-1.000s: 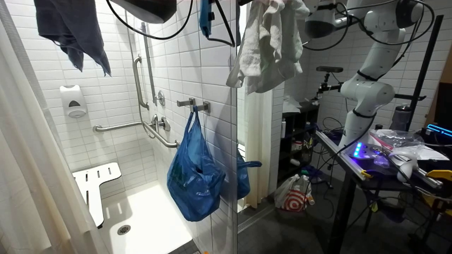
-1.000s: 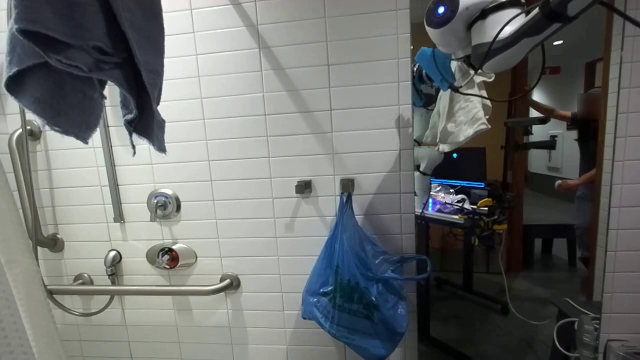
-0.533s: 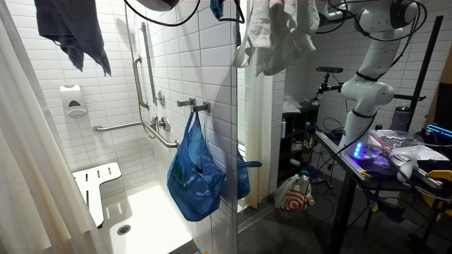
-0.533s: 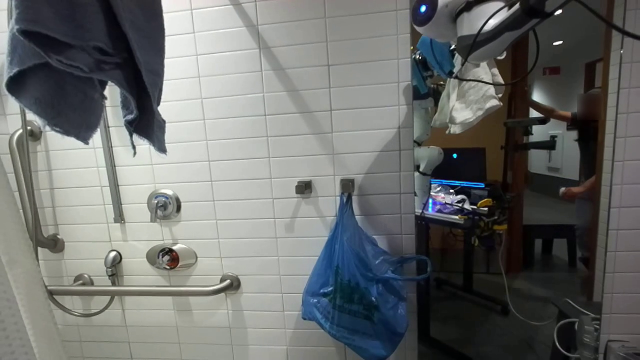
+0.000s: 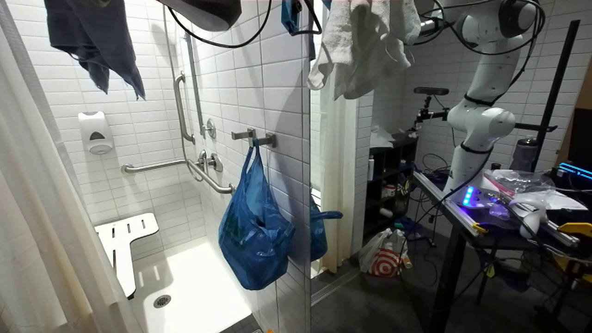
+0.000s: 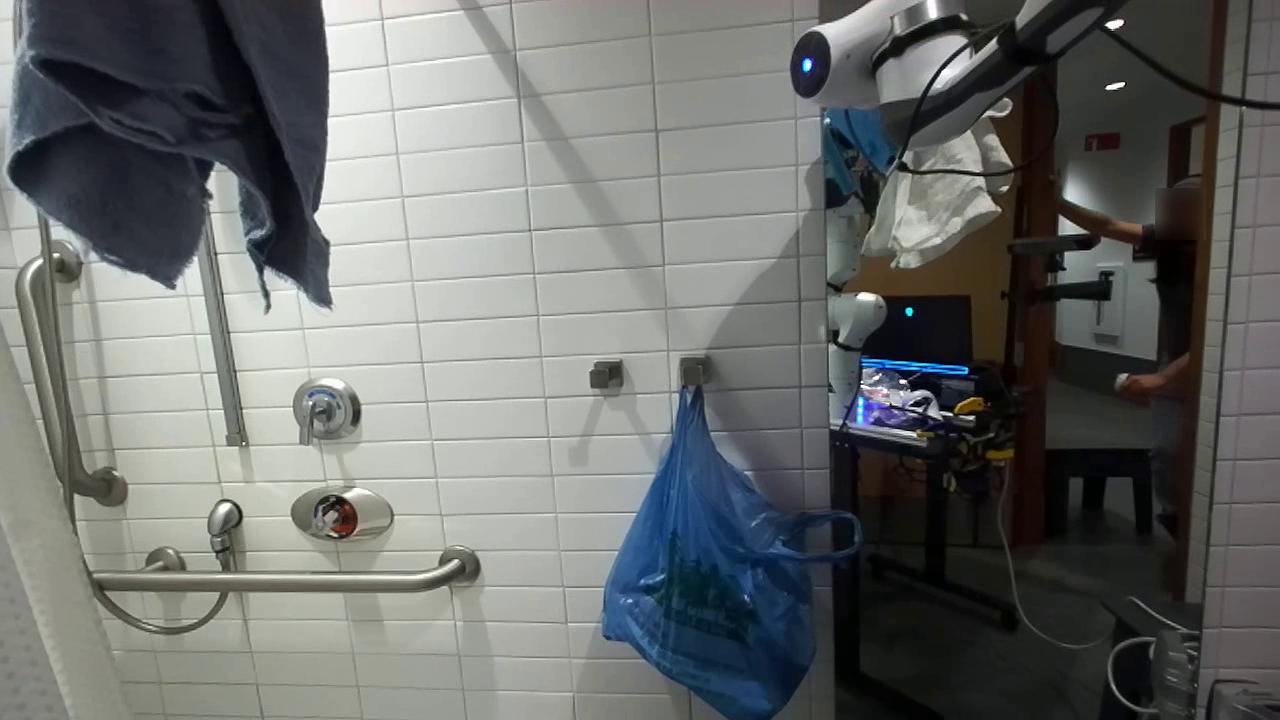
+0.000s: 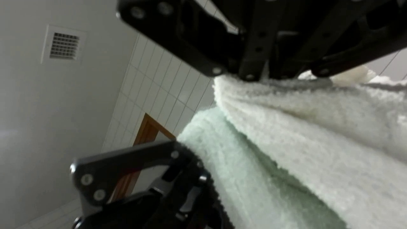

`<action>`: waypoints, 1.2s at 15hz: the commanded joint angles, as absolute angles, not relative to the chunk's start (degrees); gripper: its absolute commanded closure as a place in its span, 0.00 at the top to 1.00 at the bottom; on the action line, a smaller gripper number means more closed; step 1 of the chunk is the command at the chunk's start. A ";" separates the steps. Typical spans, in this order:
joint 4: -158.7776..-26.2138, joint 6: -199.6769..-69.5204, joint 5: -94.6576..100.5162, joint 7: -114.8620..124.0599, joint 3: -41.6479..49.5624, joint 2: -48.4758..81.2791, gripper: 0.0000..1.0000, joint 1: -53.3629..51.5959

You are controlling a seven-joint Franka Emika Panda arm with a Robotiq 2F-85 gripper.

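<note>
In an exterior view, the shower floor [image 5: 199, 277] is strongly lit and rendered almost white, while the right side of the frame is underlit and broken by glare from blue LEDs [image 5: 468, 196]. In an exterior view, soft shadows are cast downward from the wall hooks [image 6: 607, 375], and the tiled wall [image 6: 500, 320] is darkened by a broad shadow beside the mirror [image 6: 960, 660]. Dark reflections in the mirror are pierced by small lights [image 6: 1115, 86]. In the wrist view, detail is softened by blur; the towel [image 7: 311, 133] is brightly exposed, and the end effector [image 7: 268, 71] is reduced to near-black.
</note>
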State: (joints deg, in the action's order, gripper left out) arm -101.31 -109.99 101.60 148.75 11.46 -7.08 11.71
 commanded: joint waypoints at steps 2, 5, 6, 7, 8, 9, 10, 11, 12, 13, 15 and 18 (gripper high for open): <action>-98.86 -111.08 103.99 149.57 11.39 -3.34 0.01 10.68; -99.77 -110.35 104.94 149.58 10.62 -4.12 0.01 10.00; -100.32 -110.43 105.17 149.57 10.37 -4.59 0.01 9.82; -100.56 -110.51 105.40 149.58 10.16 -4.74 0.01 9.65; -100.93 -110.69 105.40 149.57 10.02 -4.98 0.01 9.46; -100.85 -110.75 105.28 149.57 9.87 -4.84 0.01 9.28; -101.01 -110.92 105.12 149.58 9.80 -4.83 0.01 9.16; -101.11 -111.04 104.95 149.58 9.81 -4.66 0.01 9.02; -103.09 -112.88 103.29 149.57 10.18 -5.22 0.01 8.97; -105.70 -115.97 101.61 149.59 10.72 -6.08 0.01 9.00; -108.82 -118.03 100.59 149.65 10.96 -7.22 0.01 9.02; -114.36 -123.39 101.66 149.45 11.73 -9.93 0.01 9.15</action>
State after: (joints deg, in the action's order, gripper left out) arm -109.79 -114.73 101.79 148.75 9.95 -9.13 9.22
